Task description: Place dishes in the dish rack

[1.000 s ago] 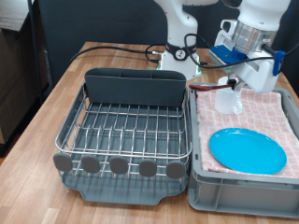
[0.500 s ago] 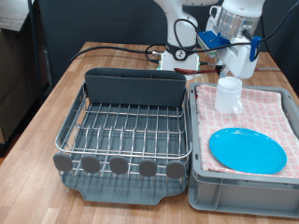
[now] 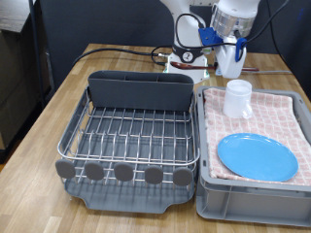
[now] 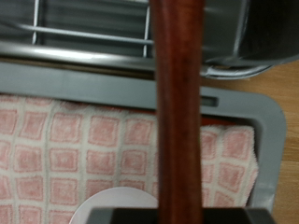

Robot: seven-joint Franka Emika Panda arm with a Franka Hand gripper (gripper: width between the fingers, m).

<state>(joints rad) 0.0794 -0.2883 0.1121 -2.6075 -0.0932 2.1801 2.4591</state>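
- Above the far edge of the grey crate (image 3: 255, 190), exterior view: the gripper (image 3: 229, 66) hangs in the air, fingers pointing down, clear of everything beneath.
- Its fingers are hard to read here; a thin reddish sliver beside them may be the wooden spoon (image 3: 243, 56), but the view is too coarse to be sure.
- Directly below the gripper, the white mug (image 3: 238, 98) stands upside down on the pink checked cloth (image 3: 289, 123).
- Further below it, on the same cloth, the blue plate (image 3: 257, 156) lies flat.
- Off to the gripper's side, towards the exterior view's left, the dish rack (image 3: 131, 136) sits with its grey caddy (image 3: 139, 91) at the back; no dish shows in it.
- Wrist view: the spoon's reddish-brown handle (image 4: 177, 103) runs straight down the picture's middle, gripped at the gripper's tip, so the jaws are closed on it.
- Behind the handle: the cloth, the crate rim, the mug's white base (image 4: 120, 203), and the rack's wires.
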